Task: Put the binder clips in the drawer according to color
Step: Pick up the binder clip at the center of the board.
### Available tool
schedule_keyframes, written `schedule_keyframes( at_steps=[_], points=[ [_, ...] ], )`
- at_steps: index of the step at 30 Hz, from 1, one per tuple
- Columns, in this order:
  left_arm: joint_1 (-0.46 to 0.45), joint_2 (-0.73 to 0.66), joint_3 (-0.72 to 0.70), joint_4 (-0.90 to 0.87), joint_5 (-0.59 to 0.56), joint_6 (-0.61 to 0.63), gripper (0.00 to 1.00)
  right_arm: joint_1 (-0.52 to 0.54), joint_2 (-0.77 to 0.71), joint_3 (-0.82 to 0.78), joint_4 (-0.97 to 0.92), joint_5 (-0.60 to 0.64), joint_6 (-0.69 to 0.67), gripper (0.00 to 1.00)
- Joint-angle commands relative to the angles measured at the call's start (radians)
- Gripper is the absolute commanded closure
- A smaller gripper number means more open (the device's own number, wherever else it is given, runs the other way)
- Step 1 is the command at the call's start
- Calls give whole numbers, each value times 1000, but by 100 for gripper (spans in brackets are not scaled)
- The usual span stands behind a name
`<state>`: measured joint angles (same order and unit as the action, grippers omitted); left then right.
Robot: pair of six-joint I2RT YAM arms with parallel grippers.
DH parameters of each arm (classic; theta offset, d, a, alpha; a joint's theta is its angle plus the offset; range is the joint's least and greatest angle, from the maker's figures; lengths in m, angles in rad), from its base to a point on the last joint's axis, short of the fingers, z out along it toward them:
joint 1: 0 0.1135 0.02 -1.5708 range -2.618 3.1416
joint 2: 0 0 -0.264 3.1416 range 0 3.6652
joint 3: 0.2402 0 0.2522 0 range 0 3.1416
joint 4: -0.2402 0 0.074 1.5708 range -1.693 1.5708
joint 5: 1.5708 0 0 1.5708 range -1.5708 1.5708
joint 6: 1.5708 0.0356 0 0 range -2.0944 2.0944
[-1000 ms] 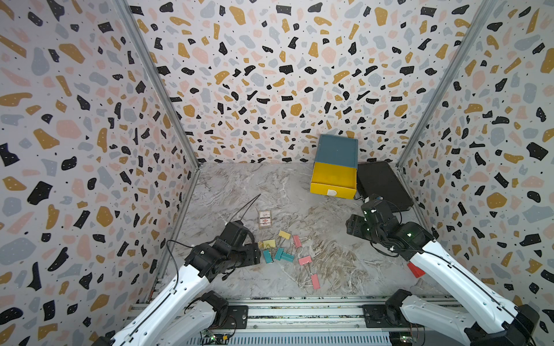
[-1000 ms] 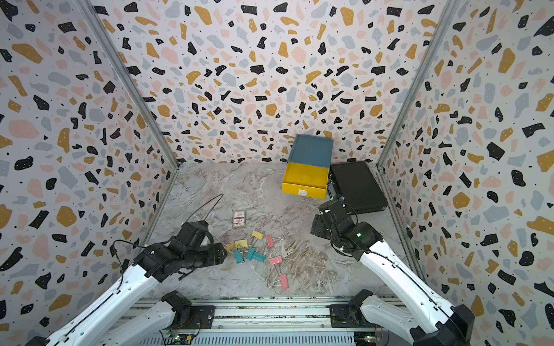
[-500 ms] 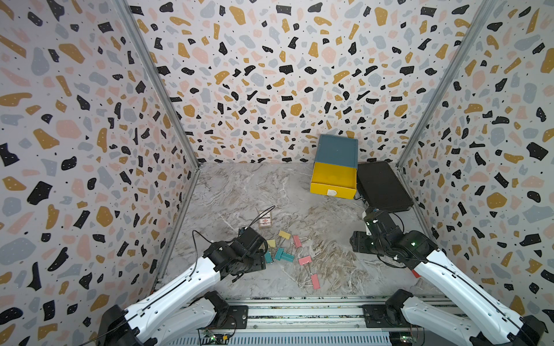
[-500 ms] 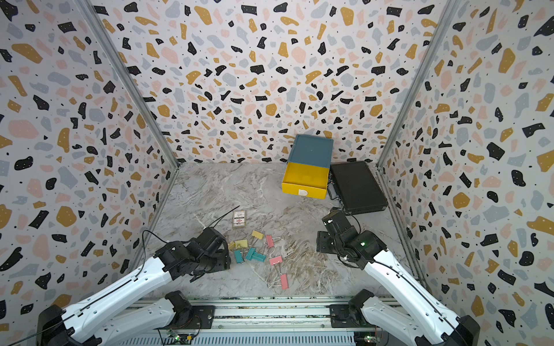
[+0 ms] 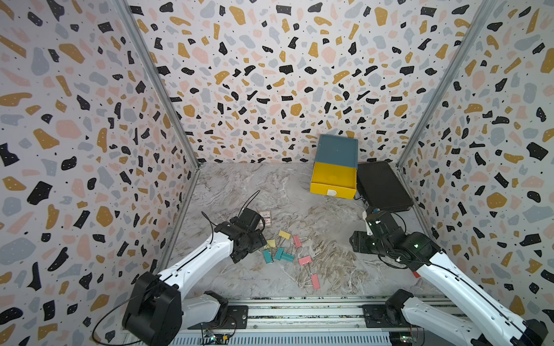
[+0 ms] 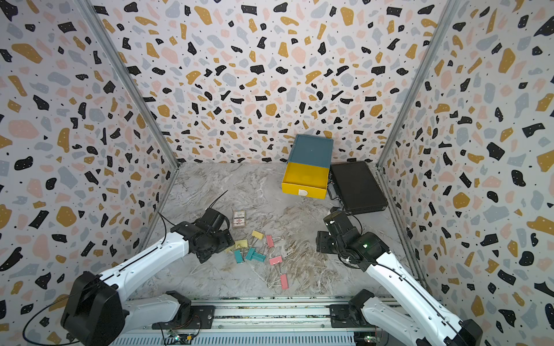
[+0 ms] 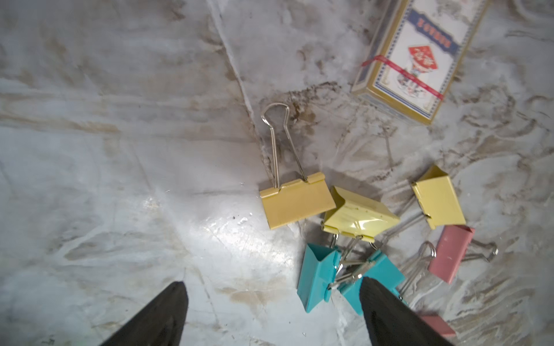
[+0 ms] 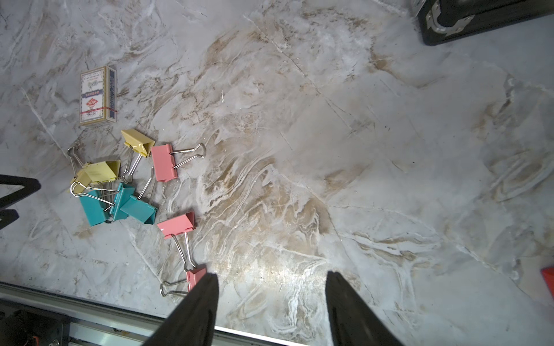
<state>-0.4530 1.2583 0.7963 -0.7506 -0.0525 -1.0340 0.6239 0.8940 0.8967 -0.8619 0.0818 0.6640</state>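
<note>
Top views, bench: grey marbled surface carrying everything.
Drawer: at the back, yellow top tray pulled out.
Left gripper: jaws apart, empty, just beside the clips.
Right gripper: jaws apart, empty, near a pink clip.
Binder clips: yellow, teal and pink, clustered mid-bench.

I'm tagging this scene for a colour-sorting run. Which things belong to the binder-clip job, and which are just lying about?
Job: yellow binder clips, teal binder clips, pink binder clips, drawer cabinet, yellow top drawer open.
Lying about: printed card box, black case, red block, mostly hidden.
</note>
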Motion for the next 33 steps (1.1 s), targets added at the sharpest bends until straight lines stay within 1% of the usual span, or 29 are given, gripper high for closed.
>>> schedule_keyframes(
  at_steps=[1,3,6,7,11,13,18,26,30,33],
  points=[
    [27,96,82,-13,31,-114,2,4,-16,8,-17,6,-15,38],
    [30,140,121,-42,24,-138,1,4,-20,7,-17,5,-15,38],
    [30,177,163,-58,-23,-127,1,4,-29,2,-19,6,-16,38],
    [34,187,171,-56,-23,-126,1,4,-32,1,-19,7,-17,38],
    [39,236,175,-67,-26,-146,1,4,-38,-5,-22,6,-18,38],
    [47,248,159,-45,-29,-160,2,4,-41,-10,-22,5,-20,38],
    [71,315,172,-21,6,-168,2,4,-50,-20,-19,1,-16,38],
    [72,379,144,33,54,-187,6,4,-65,-40,-13,13,-12,38],
    [58,396,167,24,57,-178,7,4,-62,-47,-5,12,-8,38],
    [27,397,168,23,49,-185,8,4,-60,-56,0,13,-6,38]
  ],
)
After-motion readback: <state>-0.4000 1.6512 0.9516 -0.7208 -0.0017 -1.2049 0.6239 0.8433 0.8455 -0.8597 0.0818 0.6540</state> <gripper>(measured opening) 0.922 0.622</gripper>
